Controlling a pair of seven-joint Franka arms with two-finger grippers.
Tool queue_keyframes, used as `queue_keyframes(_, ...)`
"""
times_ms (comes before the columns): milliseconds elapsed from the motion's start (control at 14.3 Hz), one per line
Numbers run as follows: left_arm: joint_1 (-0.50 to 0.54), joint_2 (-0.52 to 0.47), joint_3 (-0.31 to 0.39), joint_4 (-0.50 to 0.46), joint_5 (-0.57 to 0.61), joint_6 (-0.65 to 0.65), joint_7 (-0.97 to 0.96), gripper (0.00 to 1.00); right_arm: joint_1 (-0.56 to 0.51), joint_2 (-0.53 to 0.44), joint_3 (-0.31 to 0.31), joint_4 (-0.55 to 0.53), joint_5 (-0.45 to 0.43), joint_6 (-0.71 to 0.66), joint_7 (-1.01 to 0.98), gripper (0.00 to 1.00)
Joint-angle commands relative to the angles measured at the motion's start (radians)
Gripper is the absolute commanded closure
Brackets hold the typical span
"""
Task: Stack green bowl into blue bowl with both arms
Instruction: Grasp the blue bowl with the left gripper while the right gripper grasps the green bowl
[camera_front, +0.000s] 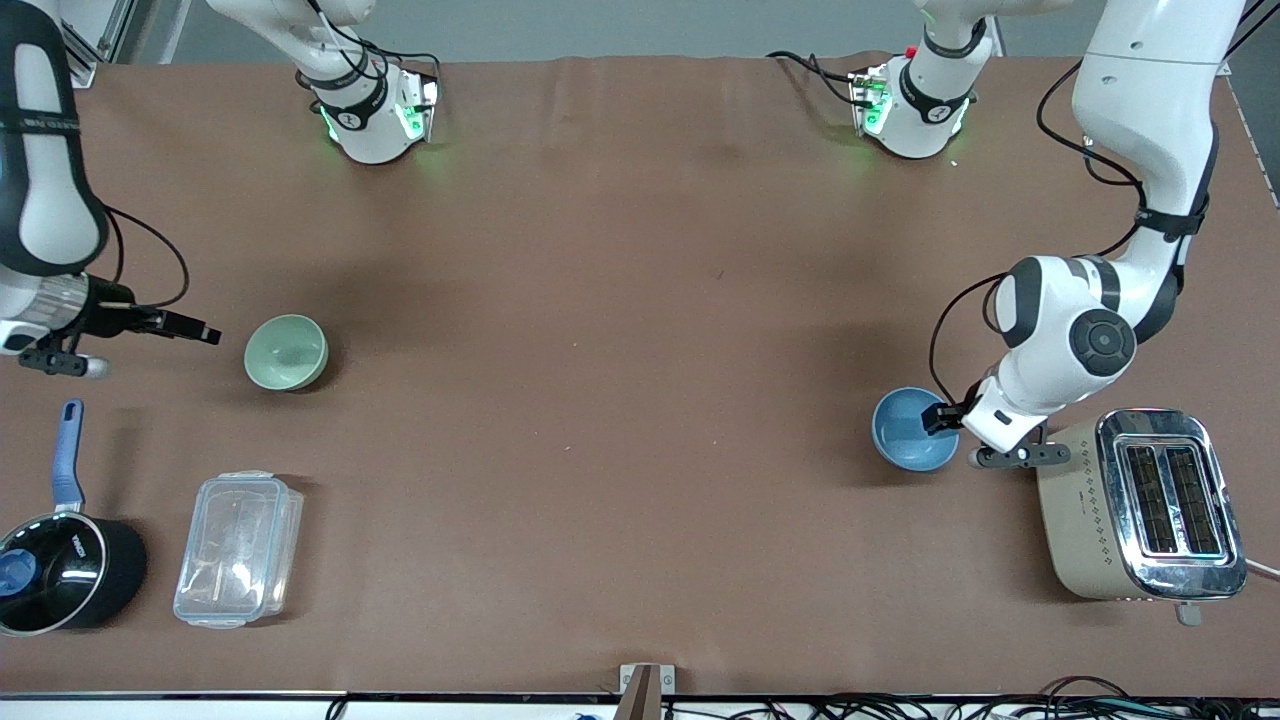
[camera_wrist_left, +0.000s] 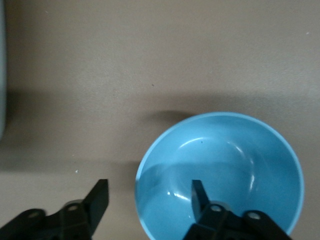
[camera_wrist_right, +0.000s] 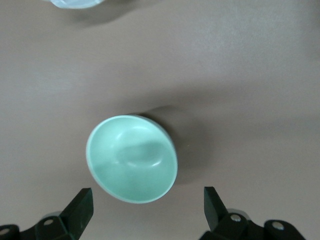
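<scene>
Two white jointed arms work the brown desk (camera_front: 620, 330). Left pincer (camera_wrist_left: 150, 197) hangs open astride the rim of the small glossy sky-blue bowl (camera_front: 912, 430), one finger inside, one outside, beside the beige toaster (camera_front: 1140, 505). Right pincer (camera_wrist_right: 148, 205) hovers open just beside the small matte mint-green bowl (camera_front: 286, 352), toward the right arm's end, not touching.

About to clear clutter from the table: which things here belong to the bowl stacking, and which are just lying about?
Job:
green bowl, right gripper open beside it
blue bowl, left gripper open, one finger inside the rim

Lying about:
toaster
clear lidded container
black saucepan
</scene>
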Motion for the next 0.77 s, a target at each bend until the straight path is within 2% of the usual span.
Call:
queue_keyframes(0,0.001,0.009,0.0,-0.006,0.013,0.023,-0.007,0.42,-0.015,0.02,0.004,-0.066,0.073,0.06,-0.09,0.03)
queue_keyframes(210,0.002,0.016,0.0,-0.003,0.013,0.029,-0.007,0.76,-0.038,0.11,0.0,-0.063,0.245,0.098,-0.289,0.03)
queue_keyframes(280,0.008,0.014,-0.001,0.002,0.013,0.028,-0.009,0.89,-0.039,0.138,-0.008,-0.065,0.274,0.121,-0.347,0.03)
queue_keyframes(350,0.007,0.014,0.0,0.004,0.013,0.026,-0.009,0.96,-0.039,0.161,-0.026,-0.062,0.303,0.133,-0.402,0.03)
queue_keyframes(490,0.005,0.013,-0.001,0.011,0.013,0.026,-0.013,1.0,-0.039,0.177,-0.031,-0.062,0.366,0.133,-0.444,0.06)
queue_keyframes(701,-0.004,-0.01,-0.009,0.042,0.013,0.016,-0.032,1.0,-0.039,0.195,-0.03,-0.062,0.388,0.133,-0.444,0.29)
